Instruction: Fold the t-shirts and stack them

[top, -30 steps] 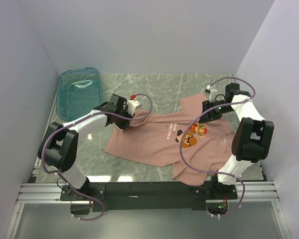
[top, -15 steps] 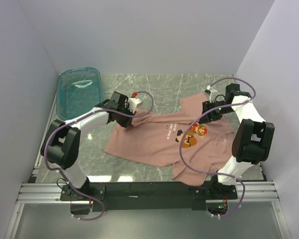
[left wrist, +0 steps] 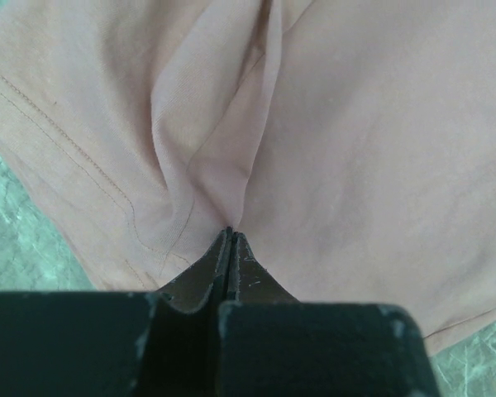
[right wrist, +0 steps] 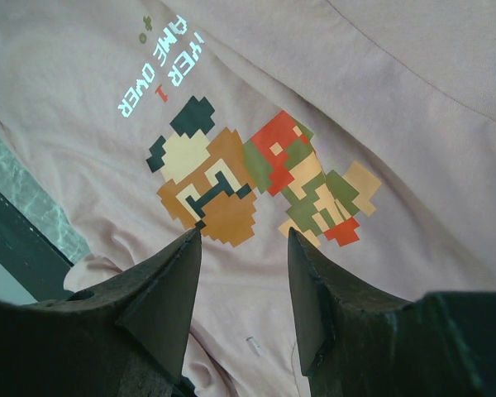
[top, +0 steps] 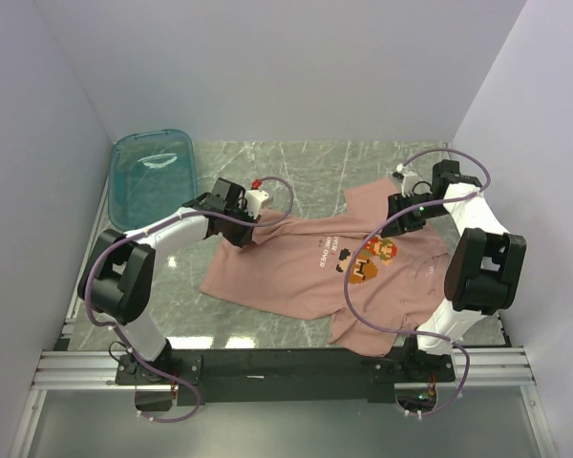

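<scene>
1. Pink t-shirt (top: 296, 272) lies spread and rumpled, centre-right on the tabletop (top: 306, 162).
2. Left fingers (left wrist: 200, 281) clenched on a fabric pinch at its far-left corner.
3. Right fingers (right wrist: 161, 289) spread apart, empty, over the chest print.
4. No fold visible yet; folding and stacking all left.

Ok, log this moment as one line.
left hand: shut on pink t-shirt | right hand: open over pixel-figure print | fold: not yet done

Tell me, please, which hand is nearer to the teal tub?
Left. The left hand pinches the t-shirt close to the tub; the right hand is open above the print, farther off.
</scene>
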Controlling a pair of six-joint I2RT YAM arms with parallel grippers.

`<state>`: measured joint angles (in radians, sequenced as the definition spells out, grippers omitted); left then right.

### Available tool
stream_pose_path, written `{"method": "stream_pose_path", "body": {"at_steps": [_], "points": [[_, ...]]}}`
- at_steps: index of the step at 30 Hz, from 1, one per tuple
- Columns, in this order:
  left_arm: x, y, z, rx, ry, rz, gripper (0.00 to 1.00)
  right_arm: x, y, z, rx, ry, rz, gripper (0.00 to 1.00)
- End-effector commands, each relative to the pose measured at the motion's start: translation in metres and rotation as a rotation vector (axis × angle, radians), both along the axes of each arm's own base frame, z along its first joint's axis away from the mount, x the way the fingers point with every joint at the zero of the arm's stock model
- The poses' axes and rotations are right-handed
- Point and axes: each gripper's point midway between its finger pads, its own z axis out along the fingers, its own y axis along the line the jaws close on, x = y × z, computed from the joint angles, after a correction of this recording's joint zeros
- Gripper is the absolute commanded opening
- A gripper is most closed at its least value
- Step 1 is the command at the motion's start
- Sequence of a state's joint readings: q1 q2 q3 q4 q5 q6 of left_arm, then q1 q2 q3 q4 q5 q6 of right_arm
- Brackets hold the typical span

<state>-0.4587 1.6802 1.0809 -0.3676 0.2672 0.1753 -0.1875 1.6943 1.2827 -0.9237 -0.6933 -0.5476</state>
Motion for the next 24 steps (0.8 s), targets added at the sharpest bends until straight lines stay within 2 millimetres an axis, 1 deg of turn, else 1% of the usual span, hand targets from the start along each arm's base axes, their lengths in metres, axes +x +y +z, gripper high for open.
{"method": "stream_pose_path", "body": {"at_steps": [1,6,7,8,9,10,12,13,14,18,22,24], "points": [[0.0,-0.009,0.008,-0.054,-0.013,-0.007,0.01,0.01,0.0,0.012,0.002,-0.057,0.007,0.53],[0.002,-0.011,0.006,-0.059,-0.008,0.0,0.01,0.01,0.001,0.012,0.005,-0.054,0.008,0.53],[0.001,-0.01,0.003,-0.054,0.001,0.002,0.03,0.01,0.001,0.011,0.007,-0.051,0.008,0.53],[0.001,-0.009,0.001,-0.052,0.004,0.006,0.09,0.01,0.001,0.011,0.007,-0.048,0.007,0.53],[0.001,-0.009,0.0,-0.049,0.007,0.012,0.12,0.01,0.001,0.011,0.007,-0.049,0.007,0.53],[-0.001,-0.007,-0.003,-0.041,0.013,0.016,0.19,0.01,0.001,0.011,0.007,-0.05,0.007,0.53],[-0.001,-0.003,-0.006,-0.023,0.009,0.035,0.25,0.01,0.001,0.01,0.005,-0.049,0.008,0.53],[-0.002,0.001,-0.006,-0.01,0.005,0.046,0.33,0.01,0.001,0.011,0.005,-0.051,0.008,0.53],[-0.003,0.003,-0.006,-0.002,0.0,0.057,0.35,0.009,0.001,0.01,0.004,-0.048,0.009,0.53],[-0.006,0.017,-0.003,0.055,-0.041,0.1,0.38,0.009,0.002,0.008,0.008,-0.045,0.007,0.53],[-0.005,0.04,-0.002,0.136,-0.099,0.174,0.38,0.01,0.003,0.008,0.018,-0.043,0.007,0.54],[-0.007,0.044,-0.003,0.145,-0.111,0.18,0.38,0.011,0.004,0.009,0.023,-0.043,0.007,0.53]]}}
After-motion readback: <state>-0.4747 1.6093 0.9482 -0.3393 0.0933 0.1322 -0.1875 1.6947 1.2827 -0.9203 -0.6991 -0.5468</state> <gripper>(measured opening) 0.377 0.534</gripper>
